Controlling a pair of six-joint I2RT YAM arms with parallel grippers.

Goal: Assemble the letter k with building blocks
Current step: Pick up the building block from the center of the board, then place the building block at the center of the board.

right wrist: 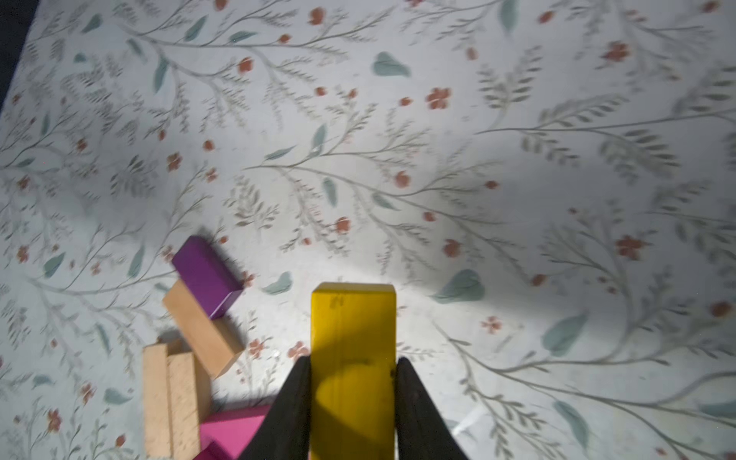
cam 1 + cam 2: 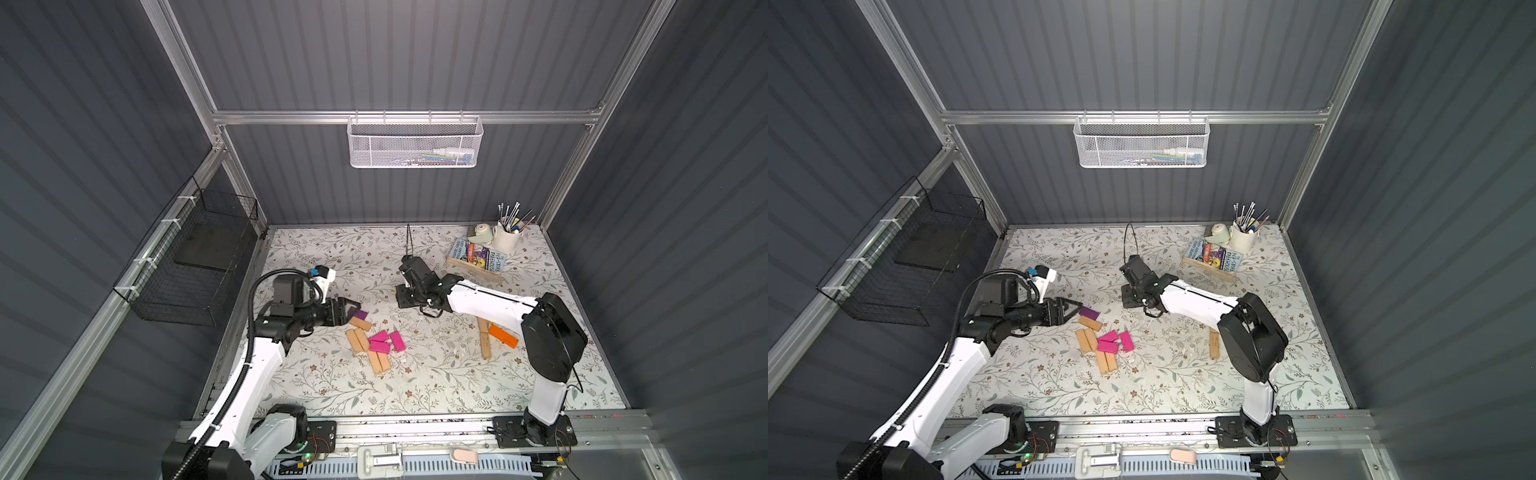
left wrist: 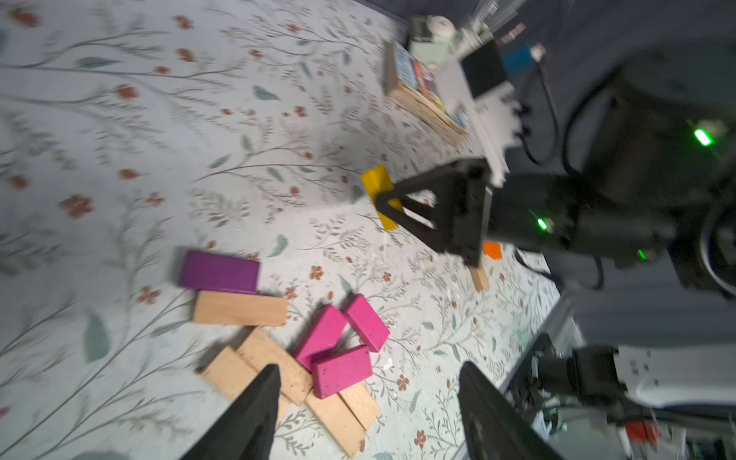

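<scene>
Right claw (image 1: 353, 360) pinching the yellow block (image 1: 352, 314) (it pokes out ahead of it); left claw (image 3: 368, 368) spread and empty, loose pile of blocks (image 3: 275, 354) just ahead of it; looks like the carry step; next it needs laying flat as a K stroke.
</scene>
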